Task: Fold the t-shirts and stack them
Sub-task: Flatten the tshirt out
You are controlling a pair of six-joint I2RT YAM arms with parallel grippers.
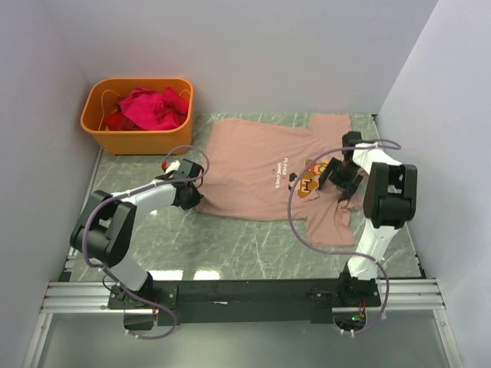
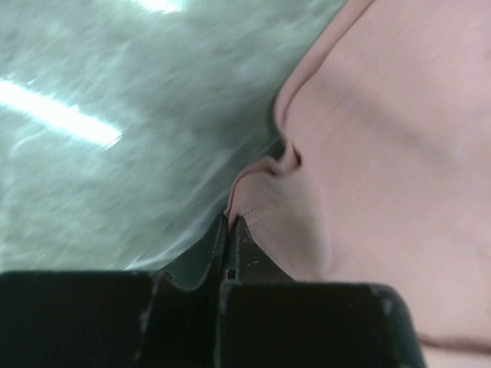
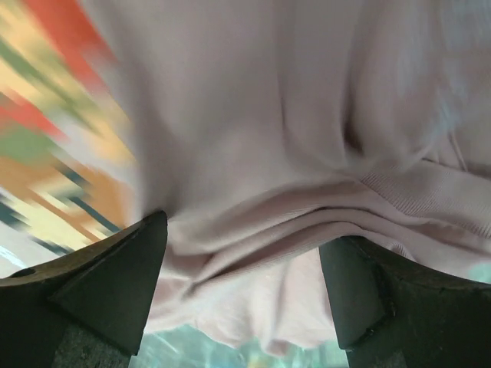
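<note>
Open ground: bare marble tabletop, a broad band between left arm and right arm, on the near side of the pink-tan t-shirt. There is a smaller patch between orange tub and shirt.
Obstructions: orange tub, far-left corner, heaped with magenta t-shirts. Left arm slants across the left side. Right arm bends over the shirt's right end.
Bounds: white walls close on three sides.

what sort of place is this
Probably a robot lab cell, not a home: left arm and right arm bolted to an aluminium rail, plain white walls boxing in the table, an orange tub of red shirts.
</note>
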